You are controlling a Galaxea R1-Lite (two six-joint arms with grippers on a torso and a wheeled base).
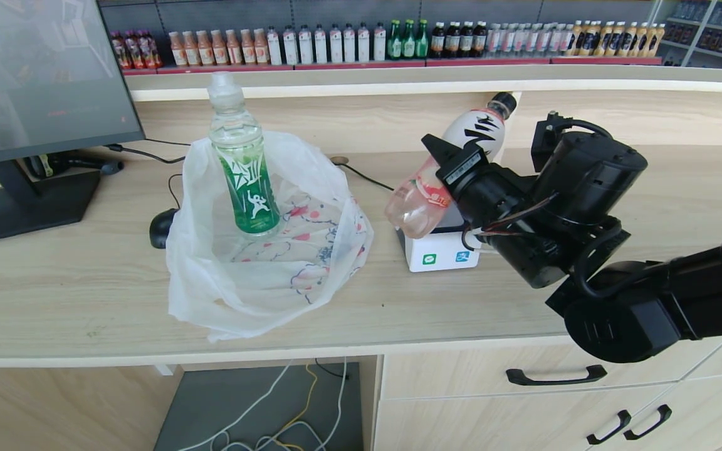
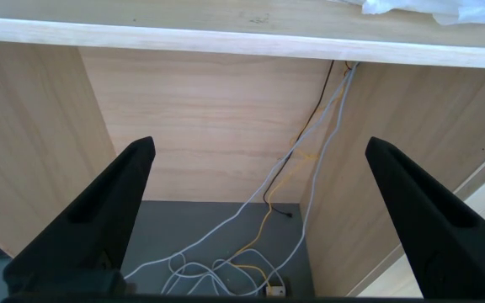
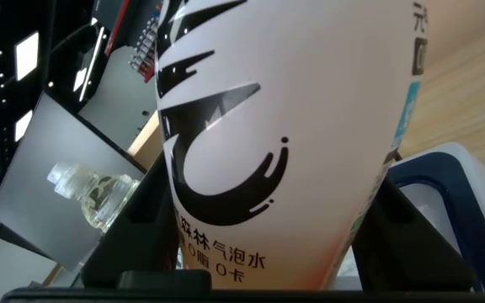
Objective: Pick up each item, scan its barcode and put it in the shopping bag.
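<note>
Head view. Counter (image 1: pixel 85 294), monitor (image 1: pixel 41 75) at far left, mouse (image 1: pixel 160 228) just beside the bag (image 1: pixel 261 275). Bag open and slumped, green bottle (image 1: pixel 242 163) upright inside it. White scanner (image 1: pixel 442 257) just right of the bag. Right gripper (image 1: pixel 455 166) clamped on the white bottle (image 1: pixel 423 194), which is tilted, base low over the scanner, cap up and away. Shelf of drinks (image 1: pixel 361 44) behind the counter.

Left wrist view. Left gripper (image 2: pixel 259 147) below the counter edge, fingers spread wide with nothing between them. Loose cables (image 2: pixel 251 252) on the floor of the recess beyond. A scrap of bag lies on the counter, short of its edge.

Right wrist view. White bottle pinned between both fingers (image 3: pixel 141 223), label with black strokes facing the camera. Scanner's blue-edged top close beside it. Green bottle's clear cap farther off.
</note>
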